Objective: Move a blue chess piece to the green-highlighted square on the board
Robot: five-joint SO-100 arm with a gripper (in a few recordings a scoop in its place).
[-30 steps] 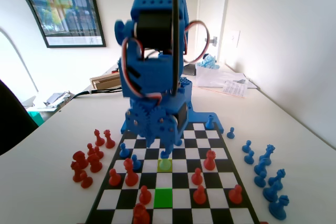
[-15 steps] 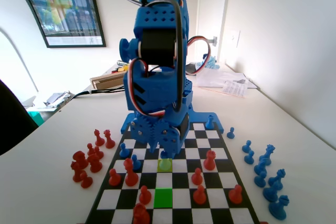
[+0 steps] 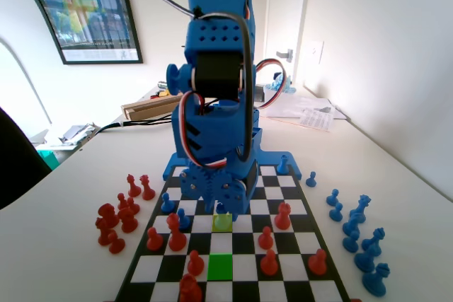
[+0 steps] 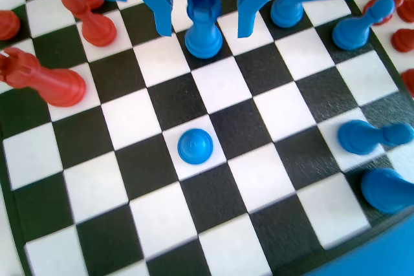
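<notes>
Between open tool (image 4: 205, 21) jaws, blue chess piece (image 4: 203, 24); untouched, on board (image 4: 220, 134)

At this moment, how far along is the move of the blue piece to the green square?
Approach looks done: the open gripper straddles the blue chess piece, jaws on either side, not closed. The piece stands on the yellow-green square. Left: grasp, lift, and place it on the green-highlighted square, which is empty.
</notes>
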